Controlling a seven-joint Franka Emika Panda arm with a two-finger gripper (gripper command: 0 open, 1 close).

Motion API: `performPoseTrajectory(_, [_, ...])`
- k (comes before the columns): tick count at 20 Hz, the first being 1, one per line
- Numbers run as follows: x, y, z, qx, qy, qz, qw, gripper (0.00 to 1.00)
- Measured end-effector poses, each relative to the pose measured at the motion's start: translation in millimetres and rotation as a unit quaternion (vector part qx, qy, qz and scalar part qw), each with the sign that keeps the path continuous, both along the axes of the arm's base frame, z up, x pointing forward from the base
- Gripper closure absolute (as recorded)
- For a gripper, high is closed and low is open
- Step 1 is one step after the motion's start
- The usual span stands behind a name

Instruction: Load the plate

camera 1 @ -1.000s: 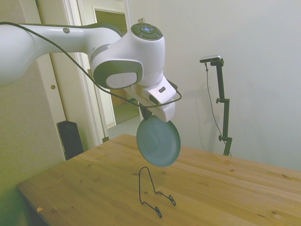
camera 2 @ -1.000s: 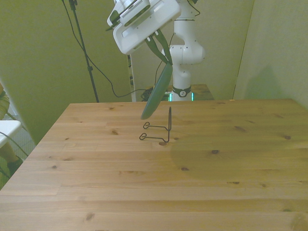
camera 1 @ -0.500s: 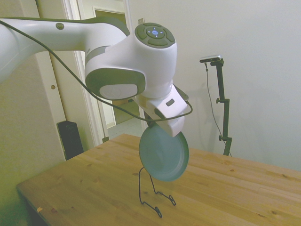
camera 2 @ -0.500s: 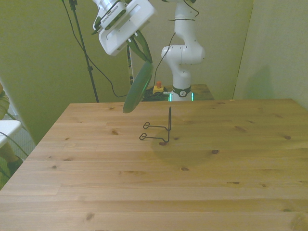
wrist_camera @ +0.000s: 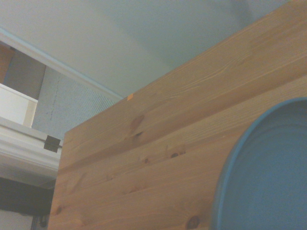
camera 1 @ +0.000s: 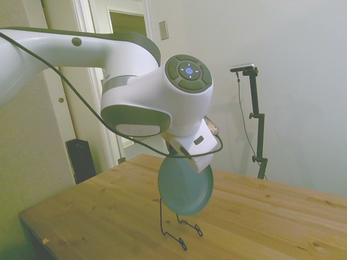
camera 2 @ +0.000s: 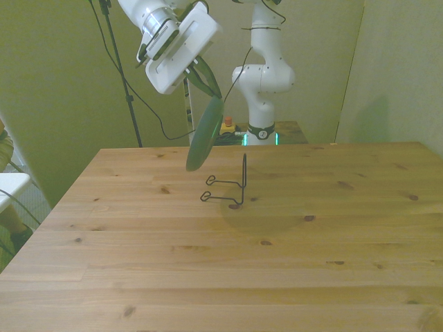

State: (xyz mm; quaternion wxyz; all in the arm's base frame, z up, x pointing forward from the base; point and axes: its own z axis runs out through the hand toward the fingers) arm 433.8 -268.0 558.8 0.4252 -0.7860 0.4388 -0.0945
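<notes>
Hanging in mid-air, the plate point(camera 1: 184, 187) is up off the table point(camera 1: 260, 216), pinched by its top rim in the gripper point(camera 2: 205, 84), whose two dark fingers are closed onto that edge. In the front view the plate shows almost edge-on, a slim teal sliver tilted so its lower end swings toward the front view's left and its upper end leans right, up into the fingers. In the side view you get the broad round face of it instead, matte blue-green with the raised rim running round, tucked just under the white wrist.

Down below stands the wire stand point(camera 2: 229, 187), thin and black, sitting on the wooden planks. Its upright post rises at the front view's right end, and two little looped feet stretch out toward the front view's left. The plate's bottom edge hovers above those feet and a touch to the left of the post; there is clear air between plate and wire in the front view. In the side view the plate's lower rim overlaps the top of the wire loop, so from that angle contact cannot be judged, but the front view shows them apart.

From the wrist camera, a blurred curve of the plate's rim fills one corner, blue against the pale wood grain, with the table's edge and the wall beyond it.
</notes>
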Motion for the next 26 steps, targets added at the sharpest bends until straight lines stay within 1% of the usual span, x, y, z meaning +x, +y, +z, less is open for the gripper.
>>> performPoseTrajectory(4, [4.7,13.0,-11.9,0.008,0.001,0.013,0.9999,1.0])
performPoseTrajectory(9, [1.9,16.6,-30.7,0.016,0.007,0.019,0.9997,1.0])
performPoseTrajectory(15, [-1.8,15.6,-41.4,0.023,-0.001,0.023,0.9995,1.0])
performPoseTrajectory(18, [-1.8,12.9,-41.6,0.016,-0.006,0.019,0.9997,1.0])
performPoseTrajectory(26, [-3.6,15.4,-50.6,0.022,-0.007,0.023,0.9995,1.0])
